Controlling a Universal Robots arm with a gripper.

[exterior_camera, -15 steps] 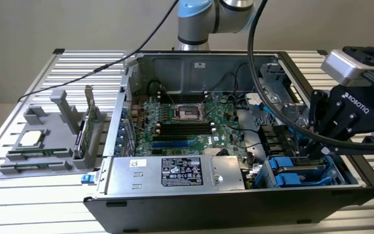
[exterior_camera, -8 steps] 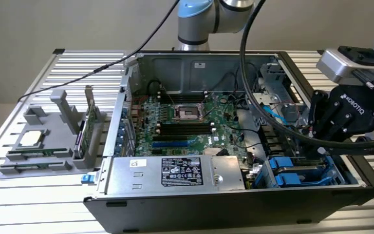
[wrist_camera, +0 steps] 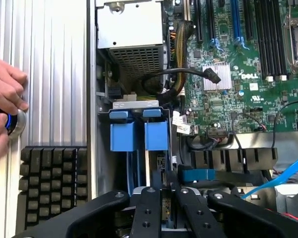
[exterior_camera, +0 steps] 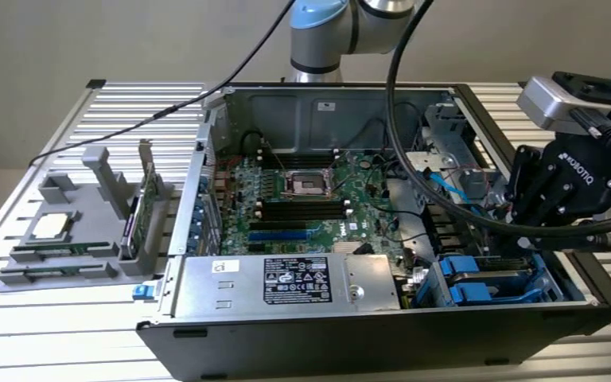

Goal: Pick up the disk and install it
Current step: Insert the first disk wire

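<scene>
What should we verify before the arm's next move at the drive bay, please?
1. Gripper above the drive bay: ok.
2. Disk held by the gripper: cannot tell.
3. Two blue carriers upright, side by side in the bay: ok.
4. Person's hand outside the case: ok.
5. Light-blue cable apart from the gripper: cannot tell.

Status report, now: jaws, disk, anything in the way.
Gripper low over the drive bay, jaws nearly closed on a thin upright part. Can't confirm it's the disk. Cables close alongside. A hand on a knob outside the case.
</scene>
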